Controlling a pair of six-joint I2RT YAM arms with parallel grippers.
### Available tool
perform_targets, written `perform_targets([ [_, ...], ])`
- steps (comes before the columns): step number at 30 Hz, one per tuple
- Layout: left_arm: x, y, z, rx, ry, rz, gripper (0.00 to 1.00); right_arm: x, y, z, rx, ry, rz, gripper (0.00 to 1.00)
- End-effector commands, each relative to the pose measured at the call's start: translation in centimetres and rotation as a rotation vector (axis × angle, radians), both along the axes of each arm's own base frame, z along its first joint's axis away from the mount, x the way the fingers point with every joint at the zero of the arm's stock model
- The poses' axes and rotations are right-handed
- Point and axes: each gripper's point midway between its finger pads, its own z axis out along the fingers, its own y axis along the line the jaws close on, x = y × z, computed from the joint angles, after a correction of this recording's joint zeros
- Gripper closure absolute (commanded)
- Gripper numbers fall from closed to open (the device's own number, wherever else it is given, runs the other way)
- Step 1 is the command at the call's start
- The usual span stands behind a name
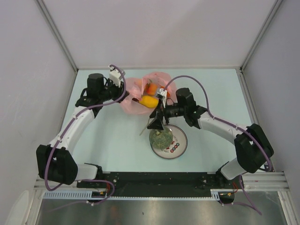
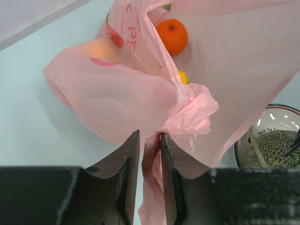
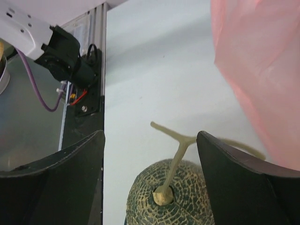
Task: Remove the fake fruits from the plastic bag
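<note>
Left gripper [image 2: 150, 135]: clamped on a bag [image 2: 117, 98] fold.
Right gripper [image 3: 150, 136]: spread wide, one melon [image 3: 190, 197] between the fingers.
Inside bag: two orange-coloured, one yellow fruit [image 2: 183, 77].

Pink bag [image 1: 132, 105]: thin, translucent, crinkled, bunched up at mid-table with mouth gaping. Inside, side by side: two orange-coloured fruits [image 2: 172, 36] and yellow oval [image 1: 149, 101]. Outside, just beside: netted grey-green melon [image 1: 160, 137], upright on plate [image 1: 183, 143], pale T-stem up.

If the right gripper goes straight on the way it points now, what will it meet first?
Likely the pale stem of the melon, which lies in front of the open right gripper; depth is unclear.
</note>
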Motion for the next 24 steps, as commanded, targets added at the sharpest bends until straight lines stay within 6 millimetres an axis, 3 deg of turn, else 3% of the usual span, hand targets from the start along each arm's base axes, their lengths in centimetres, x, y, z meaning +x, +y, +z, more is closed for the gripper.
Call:
perform_targets([
  [1,-1.1,-0.4,2.3,-0.042,-0.071,-0.02,0.71,2.6,0.1,5.9,0.075,-0.105,-0.081,0.19],
  [5,-3.1,-0.3,2.7,-0.057,-0.083,-0.033,0.7,7.4,0.1,7.5,0.086,-0.142,-0.267,0.31],
  [7,-4.2,-0.2,2.2,-0.063,-0.074,-0.043,0.71,9.8,0.4,6.2,0.06,-0.128,-0.331,0.37],
  [8,-4.6,-0.3,2.1,-0.071,-0.068,-0.046,0.7,10.8,0.7,6.6,0.052,-0.14,-0.348,0.38],
  [10,-5.5,-0.1,1.8,-0.075,-0.066,-0.046,0.7,13.4,0.9,3.4,-0.044,-0.14,-0.403,0.4],
  [11,-5.7,0.1,1.7,-0.072,-0.066,-0.039,0.71,14.6,1.0,3.6,-0.058,-0.168,-0.421,0.41],
  [12,-5.8,0.3,1.4,-0.065,-0.068,-0.039,0.7,16.0,0.7,1.3,-0.116,-0.168,-0.462,0.42],
  [15,-6.4,1.5,1.3,-0.044,-0.085,-0.013,0.71,18.8,-1.9,-1.6,-0.227,-0.212,-0.535,0.43],
  [18,-6.9,2.1,1.3,-0.046,-0.088,0.001,0.71,18.1,-4.1,-3.7,-0.334,-0.163,-0.543,0.43],
  [21,-7.6,2.3,1.0,-0.046,-0.089,-0.002,0.71,17.2,-5.3,-4.2,-0.358,-0.156,-0.54,0.43],
  [24,-8.3,2.4,0.5,-0.052,-0.073,-0.004,0.72,17.1,-5.2,-4.4,-0.361,-0.181,-0.521,0.4],
])
